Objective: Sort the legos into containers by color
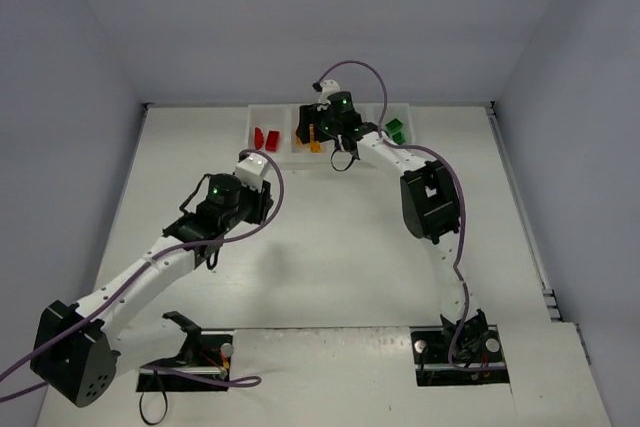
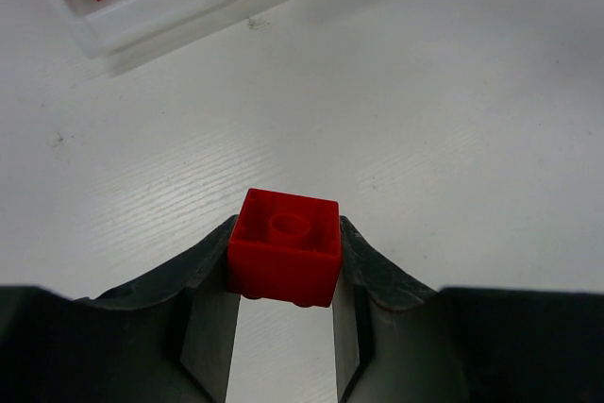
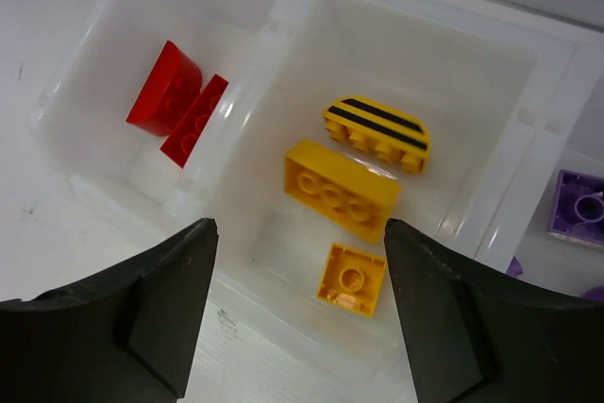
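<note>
A small red square plastic brick is pinched between the fingers of the left gripper, over the white table and just near of the row of four white translucent plastic bins at the table's far edge. The leftmost bin holds two red bricks. The second bin holds three yellow-orange bricks, one of them striped black. The right gripper hangs over this second bin with its jaws spread, holding nothing. Purple bricks lie in the third bin, and green bricks in the rightmost.
</note>
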Controlling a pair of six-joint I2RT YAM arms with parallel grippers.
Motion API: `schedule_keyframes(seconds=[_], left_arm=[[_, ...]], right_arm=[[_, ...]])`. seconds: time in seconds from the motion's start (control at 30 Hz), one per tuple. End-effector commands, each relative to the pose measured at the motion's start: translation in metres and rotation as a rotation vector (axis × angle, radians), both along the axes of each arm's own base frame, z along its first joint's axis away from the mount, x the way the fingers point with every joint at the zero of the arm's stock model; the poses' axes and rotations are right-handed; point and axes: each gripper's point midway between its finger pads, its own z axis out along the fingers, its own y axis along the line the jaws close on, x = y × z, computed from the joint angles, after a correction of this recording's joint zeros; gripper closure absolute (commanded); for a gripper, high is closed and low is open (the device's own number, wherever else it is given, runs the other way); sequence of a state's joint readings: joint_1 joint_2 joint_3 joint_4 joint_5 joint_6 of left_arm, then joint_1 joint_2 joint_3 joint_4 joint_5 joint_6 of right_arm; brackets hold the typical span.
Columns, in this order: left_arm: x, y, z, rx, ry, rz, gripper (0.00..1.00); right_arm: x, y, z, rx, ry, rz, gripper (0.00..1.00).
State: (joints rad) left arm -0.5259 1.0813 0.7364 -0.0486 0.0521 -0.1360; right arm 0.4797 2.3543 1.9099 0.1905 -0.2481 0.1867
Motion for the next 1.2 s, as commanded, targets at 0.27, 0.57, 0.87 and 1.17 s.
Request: schedule_keyframes(seconds=[0.27,0.57,0.87,1.17], left_arm=[[0.09,0.01,0.056,-0.07,-0.063,0.059,1.0],[0.185,0.008,0.053,-0.029,-0.086,0.083,0.97],[0.269,-0.002,0.048,0.0,-0.124,0.114,0.89],[0.301,0.013,0.051,0.048,-0.121,0.208,0.45]], right_arm=[[-0.046,-0.035,0.186,0.096,-0.309,-0.028,0.3],[-0.147,-0.095,0.198,0.102,-0.279,-0.079,0.3],[-0.221,-0.131,0.15,0.1,-0.143,-0.108,0.29],[-0.242,-0.154,0.145,0.07,-0.138,-0.165,0.26]])
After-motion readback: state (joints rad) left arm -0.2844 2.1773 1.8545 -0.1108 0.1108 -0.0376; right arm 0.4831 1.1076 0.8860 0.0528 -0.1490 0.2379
